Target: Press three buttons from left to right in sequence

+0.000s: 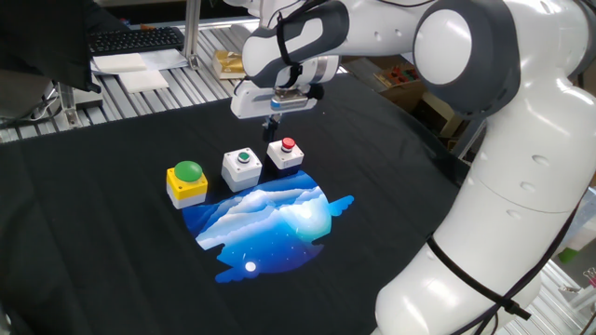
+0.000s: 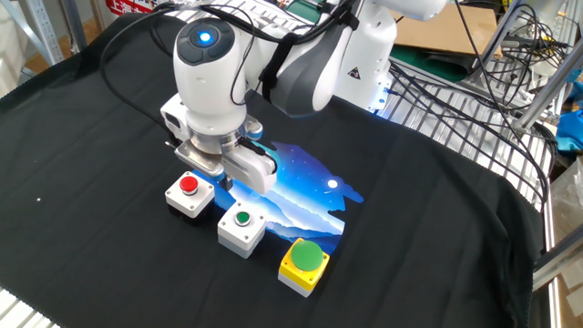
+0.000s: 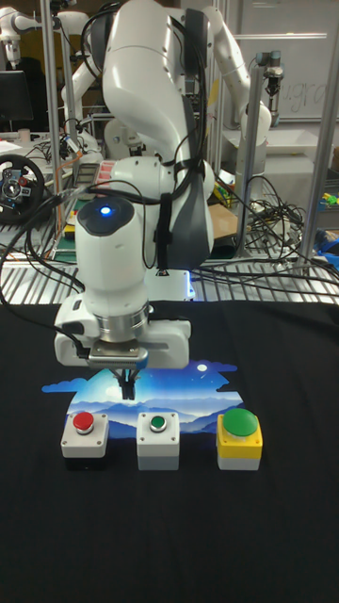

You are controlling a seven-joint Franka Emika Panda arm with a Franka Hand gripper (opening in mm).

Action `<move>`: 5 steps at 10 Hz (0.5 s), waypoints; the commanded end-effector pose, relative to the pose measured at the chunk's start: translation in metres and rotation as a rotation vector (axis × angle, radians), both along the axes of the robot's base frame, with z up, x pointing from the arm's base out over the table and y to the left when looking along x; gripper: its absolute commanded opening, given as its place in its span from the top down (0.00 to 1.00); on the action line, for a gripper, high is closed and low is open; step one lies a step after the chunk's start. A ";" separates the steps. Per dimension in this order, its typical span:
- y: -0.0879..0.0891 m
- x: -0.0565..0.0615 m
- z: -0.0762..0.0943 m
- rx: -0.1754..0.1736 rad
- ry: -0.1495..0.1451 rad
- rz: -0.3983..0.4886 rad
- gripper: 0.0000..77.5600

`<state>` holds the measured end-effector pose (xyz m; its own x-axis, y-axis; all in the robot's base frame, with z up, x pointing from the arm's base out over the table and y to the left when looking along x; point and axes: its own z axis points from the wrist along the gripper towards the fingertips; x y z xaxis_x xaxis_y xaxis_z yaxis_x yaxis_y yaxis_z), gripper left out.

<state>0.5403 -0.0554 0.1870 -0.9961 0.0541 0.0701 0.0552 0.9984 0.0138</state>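
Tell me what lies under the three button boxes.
The yellow box, the white box with the green button and the white box with the red button stand on a black cloth, beside a blue printed picture. What lies under the cloth is covered.

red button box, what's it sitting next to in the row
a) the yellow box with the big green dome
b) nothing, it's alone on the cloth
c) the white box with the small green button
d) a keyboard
c: the red button box sits at one end of the row, directly beside the white box with the small green button, and the yellow box with the green dome is at the far end.
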 end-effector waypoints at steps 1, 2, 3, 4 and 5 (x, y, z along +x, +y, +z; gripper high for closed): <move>0.000 0.001 0.001 -0.017 0.000 -0.005 1.00; 0.000 0.001 0.001 -0.035 0.001 0.022 1.00; 0.000 0.001 0.001 -0.031 0.016 0.081 1.00; 0.000 0.001 0.001 -0.021 0.026 0.133 1.00; 0.000 0.001 0.001 -0.017 0.025 0.182 1.00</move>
<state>0.5406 -0.0557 0.1872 -0.9966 -0.0075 0.0815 -0.0084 0.9999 -0.0102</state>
